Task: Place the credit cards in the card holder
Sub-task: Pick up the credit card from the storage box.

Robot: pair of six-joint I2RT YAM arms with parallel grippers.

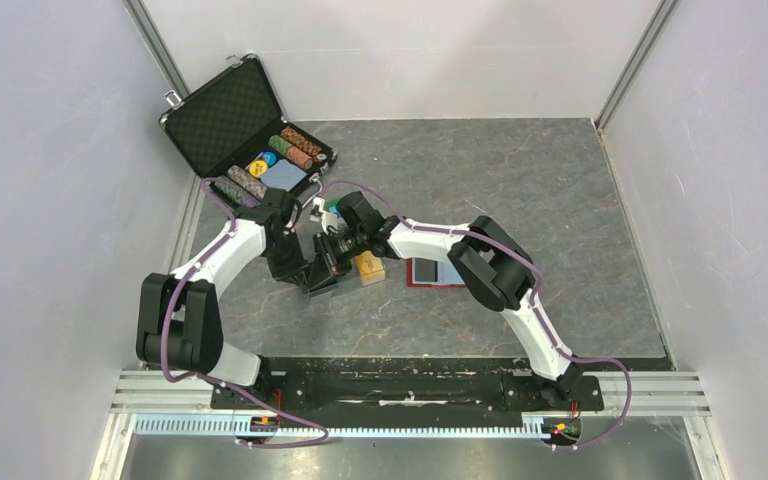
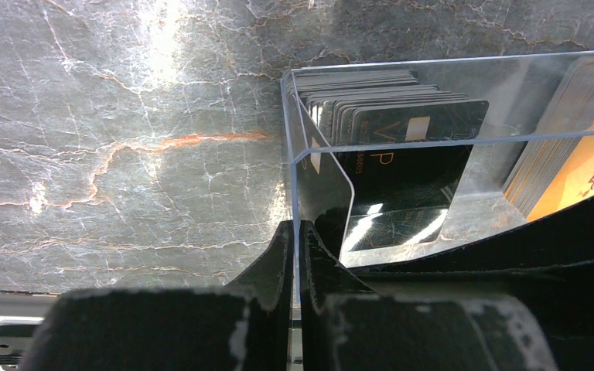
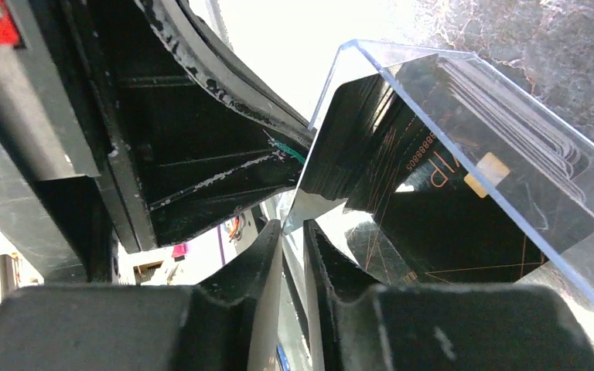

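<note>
- The left fingers (image 2: 286, 251), at the bottom centre of the left wrist view, are drawn narrow and pinch one wall of a clear box (image 2: 510, 93).
- The right fingers (image 3: 272, 251), bottom centre of the right wrist view, are slightly open at the edge of a dark card in the same box.
- The credit cards (image 2: 402, 154) stand packed on edge inside the box: a dark stack at frame centre and an orange-gold stack (image 2: 580, 154) at the right edge.
- The card holder (image 1: 436, 285) lies flat on the surface (image 1: 520, 190) just right of centre in the top view. It sits near the two wrists and neither arm touches it.
- An open chip case (image 1: 222, 115) sits at upper left, well apart.
- Judgement: with only the left fingers holding the box, the right fingers are free to draw a card.
- Recommended: set the box upright on the surface beside the holder, keep one arm steadying it, and draw a card with the other.
- The free fingers should take a single outermost card by its top edge, not the stack.
- Risk: tilting the box may spill the cards.
- Whether the holder's slots face upward cannot be told from the top view.
</note>
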